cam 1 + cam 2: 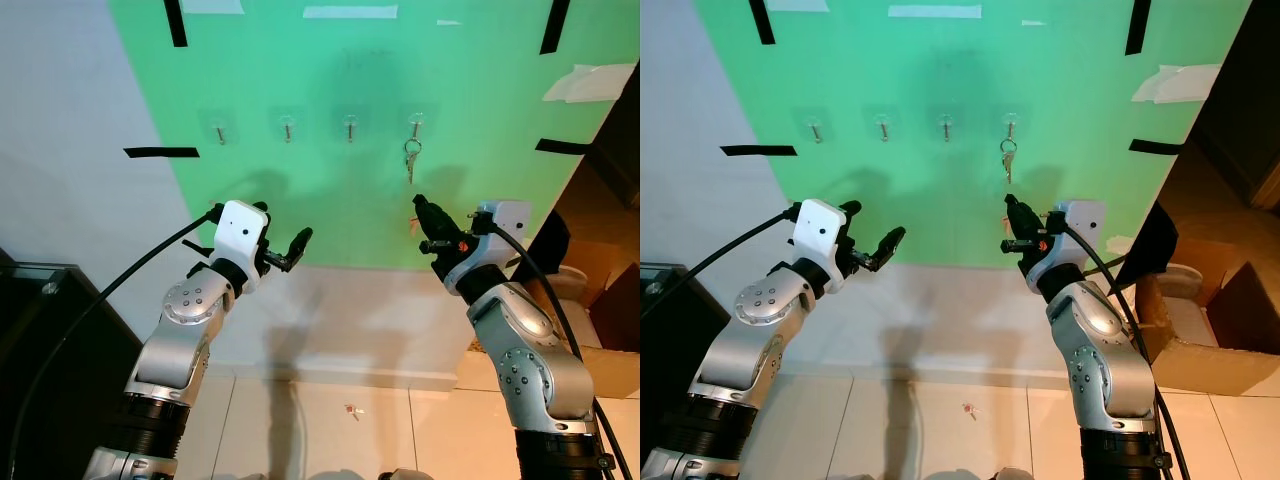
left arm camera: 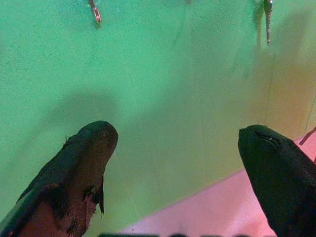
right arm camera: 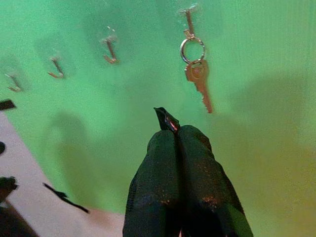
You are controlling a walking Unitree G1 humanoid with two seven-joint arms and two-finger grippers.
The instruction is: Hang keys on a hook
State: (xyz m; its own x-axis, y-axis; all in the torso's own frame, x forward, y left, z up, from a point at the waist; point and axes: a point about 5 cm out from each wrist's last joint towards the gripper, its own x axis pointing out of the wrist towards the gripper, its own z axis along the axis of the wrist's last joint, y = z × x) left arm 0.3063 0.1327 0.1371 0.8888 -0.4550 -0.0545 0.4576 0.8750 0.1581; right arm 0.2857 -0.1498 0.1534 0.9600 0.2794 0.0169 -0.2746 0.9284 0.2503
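Right fingers (image 3: 180,148) pressed together, holding a key, just below keys (image 3: 196,74) hanging on hook (image 3: 188,19); left fingers (image 2: 94,148) spread.

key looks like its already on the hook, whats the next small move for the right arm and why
Probably ease the right gripper left and up, toward the free hook next to the hanging key. The key already hangs by its ring from the rightmost hook, apart from the gripper, whose fingers are shut on another key just below it. The left gripper is open, off to the side, and the key in the right gripper is still to be hung.
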